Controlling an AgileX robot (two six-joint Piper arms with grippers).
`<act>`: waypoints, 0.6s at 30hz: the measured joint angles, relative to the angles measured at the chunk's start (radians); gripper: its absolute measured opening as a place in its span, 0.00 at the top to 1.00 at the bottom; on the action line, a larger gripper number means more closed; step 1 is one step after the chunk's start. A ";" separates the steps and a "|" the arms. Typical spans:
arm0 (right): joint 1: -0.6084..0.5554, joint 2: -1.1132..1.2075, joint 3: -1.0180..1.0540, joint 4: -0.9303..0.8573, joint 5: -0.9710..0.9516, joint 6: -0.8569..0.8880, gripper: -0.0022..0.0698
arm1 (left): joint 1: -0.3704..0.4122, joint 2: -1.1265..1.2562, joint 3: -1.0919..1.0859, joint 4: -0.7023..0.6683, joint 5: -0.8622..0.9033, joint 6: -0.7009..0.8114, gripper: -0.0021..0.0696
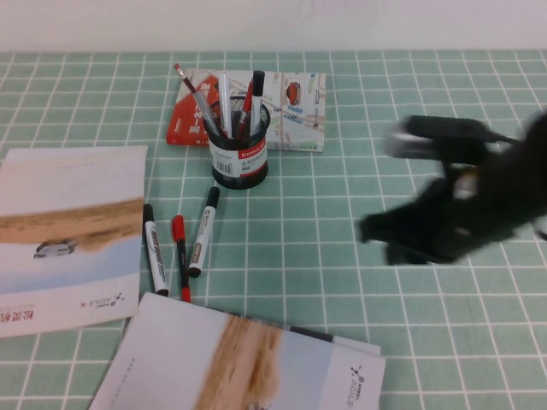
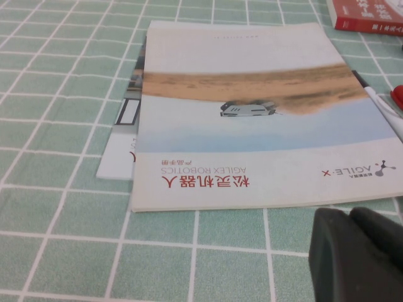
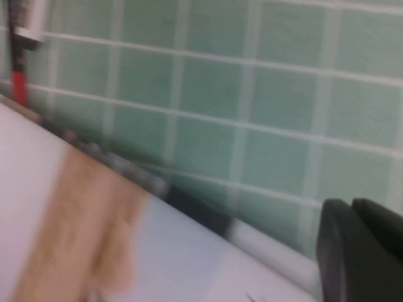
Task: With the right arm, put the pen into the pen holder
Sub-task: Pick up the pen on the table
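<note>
The pen [image 1: 203,231], a white marker with a black cap, lies on the green checked cloth in front of the pen holder [image 1: 239,147]. The holder is a black mesh cup with a red-and-white label and several pens standing in it. My right gripper [image 1: 373,231] is blurred and hovers over the cloth well to the right of the pen, empty. In the right wrist view its fingers [image 3: 362,251] are together above a brochure's edge. My left gripper [image 2: 349,215] is shut and empty, low over the cloth beside a brochure [image 2: 264,126]. It is out of the high view.
A darker-printed marker [image 1: 155,249] and a thin red pen [image 1: 180,256] lie left of the pen. One brochure [image 1: 64,239] lies at the left and another [image 1: 248,359] at the front. A book with a red and map-patterned cover lies behind the holder.
</note>
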 joint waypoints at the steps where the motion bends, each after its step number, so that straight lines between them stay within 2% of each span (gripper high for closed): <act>1: 0.028 0.047 -0.049 -0.010 0.000 0.015 1.00 | 0.000 0.000 0.000 0.000 0.000 0.000 0.98; 7: 0.145 0.306 -0.332 -0.083 0.021 0.102 1.00 | 0.000 0.000 0.000 0.000 0.000 0.000 0.98; 10: 0.181 0.411 -0.465 -0.105 0.030 0.133 0.96 | 0.000 0.000 0.000 0.000 0.000 0.000 0.98; 12: 0.203 0.482 -0.562 -0.108 0.041 0.142 0.89 | 0.000 0.000 0.000 0.000 0.000 0.000 0.98; 18: 0.247 0.682 -0.830 -0.147 0.097 0.224 0.59 | 0.000 0.000 0.000 0.000 0.000 0.000 0.98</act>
